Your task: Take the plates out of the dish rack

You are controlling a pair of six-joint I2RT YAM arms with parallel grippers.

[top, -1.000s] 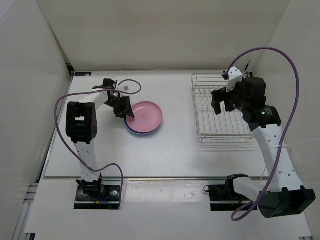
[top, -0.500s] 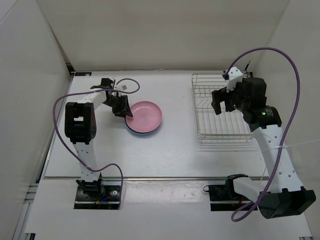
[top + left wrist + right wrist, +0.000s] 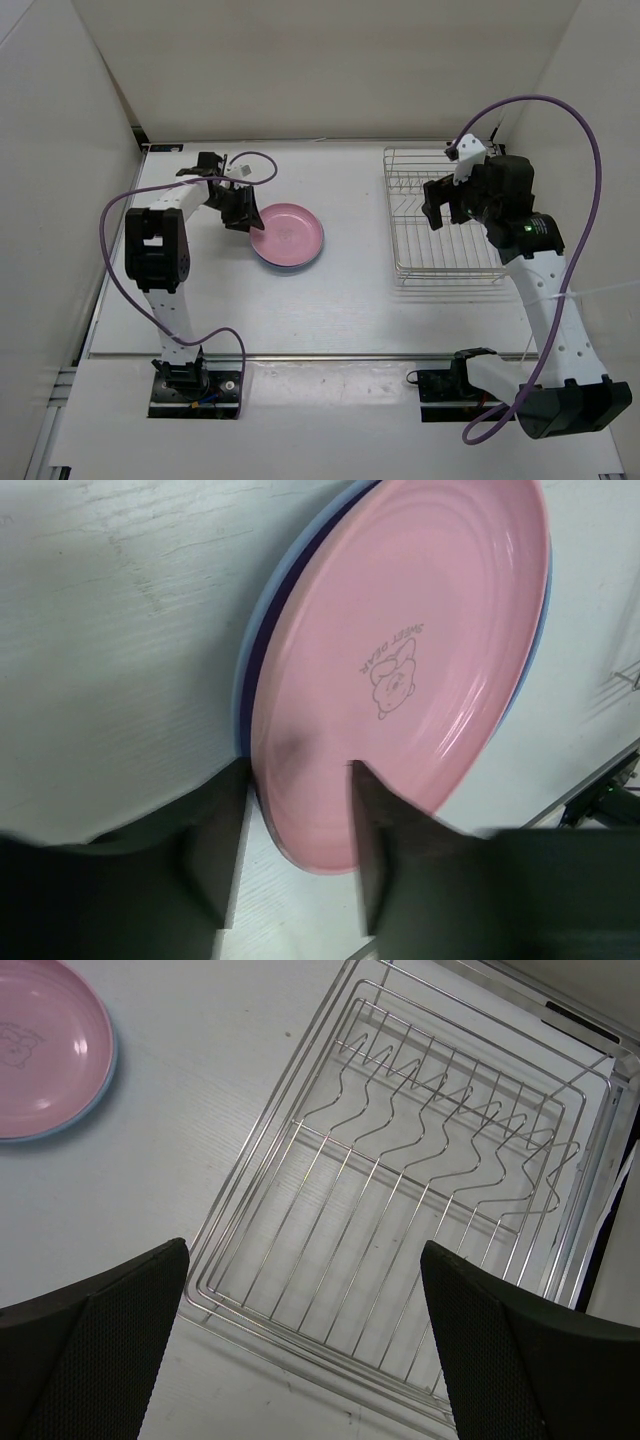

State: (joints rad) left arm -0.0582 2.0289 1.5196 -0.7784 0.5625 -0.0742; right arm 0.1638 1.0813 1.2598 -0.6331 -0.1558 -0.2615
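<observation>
The pink plate [image 3: 290, 232] lies flat on the table left of centre, stacked on the light blue plate [image 3: 284, 266], which shows only as a crescent beneath it. My left gripper [image 3: 240, 213] is at the stack's left rim. In the left wrist view its jaws [image 3: 297, 770] straddle the pink plate's [image 3: 420, 650] edge loosely, open, with the blue plate's rim [image 3: 252, 630] behind. The dish rack [image 3: 445, 262] stands at the right with no plates in it. My right gripper [image 3: 445, 205] hovers above it, open wide [image 3: 305, 1250] over the rack's wires [image 3: 258, 1150].
White walls close in the table at the left, back and right. The rack sits close to the right wall. Purple cables loop from both arms, one [image 3: 262, 160] just behind the left gripper. In the right wrist view the plate stack [image 3: 40, 1050] lies far to the left of the rack.
The left gripper has drawn slightly up, and the plate stack has stayed where it was. The right arm has not moved.
</observation>
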